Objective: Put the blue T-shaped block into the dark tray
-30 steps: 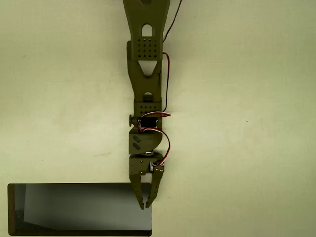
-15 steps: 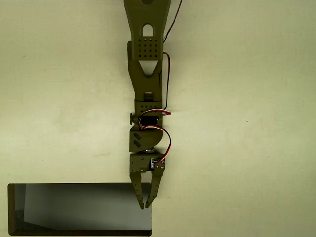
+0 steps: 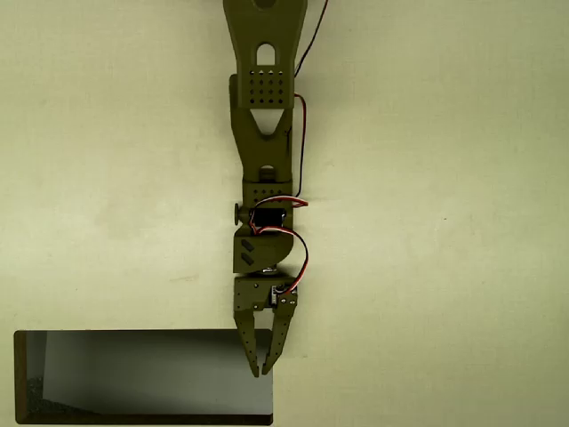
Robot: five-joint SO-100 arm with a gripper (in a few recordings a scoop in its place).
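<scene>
Tray (image 3: 133, 378) is lying at the bottom left of the overhead view, a big shallow rectangle with a thin black rim and a dark grey, glossy inside that is catching a pale sheen across its middle. Its long axis is running left to right across the picture, with its right end sitting under the gripper (image 3: 260, 370). Block is not something I am able to pick out anywhere on the table (image 3: 444, 267).

Arm (image 3: 264, 160), olive green with red and black wires, is reaching straight down the picture from the top edge. Gripper is pointing down over the tray's upper right corner, its two fingers tapering to tips that are sitting slightly parted, with only a narrow gap between them and nothing held.

Compared with half a second ago, nothing is looking different: arm, gripper and tray are all sitting in the same places.
</scene>
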